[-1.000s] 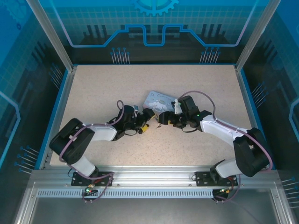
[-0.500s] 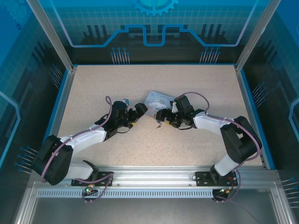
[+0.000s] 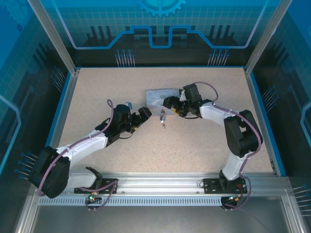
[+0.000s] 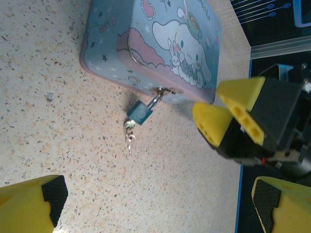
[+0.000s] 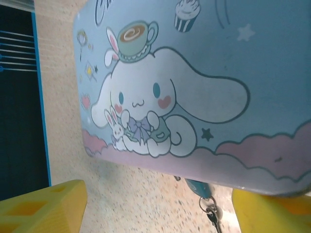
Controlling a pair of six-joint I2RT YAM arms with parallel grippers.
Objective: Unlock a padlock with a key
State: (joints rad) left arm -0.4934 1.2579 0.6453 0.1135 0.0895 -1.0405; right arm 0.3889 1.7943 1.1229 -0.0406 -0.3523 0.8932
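place: robot lab test cell | rig: left arm (image 3: pixel 85 143) and right arm (image 3: pixel 218 112) bolted to an aluminium rail (image 3: pixel 160 182) | enclosure: aluminium posts (image 3: pixel 51 34), blue panels (image 3: pixel 160 29) printed with gear and circuit graphics | surface (image 3: pixel 160 150): speckled, blue-rimmed

Speckled beige tabletop (image 3: pixel 194 145), blue walls (image 3: pixel 160 29)
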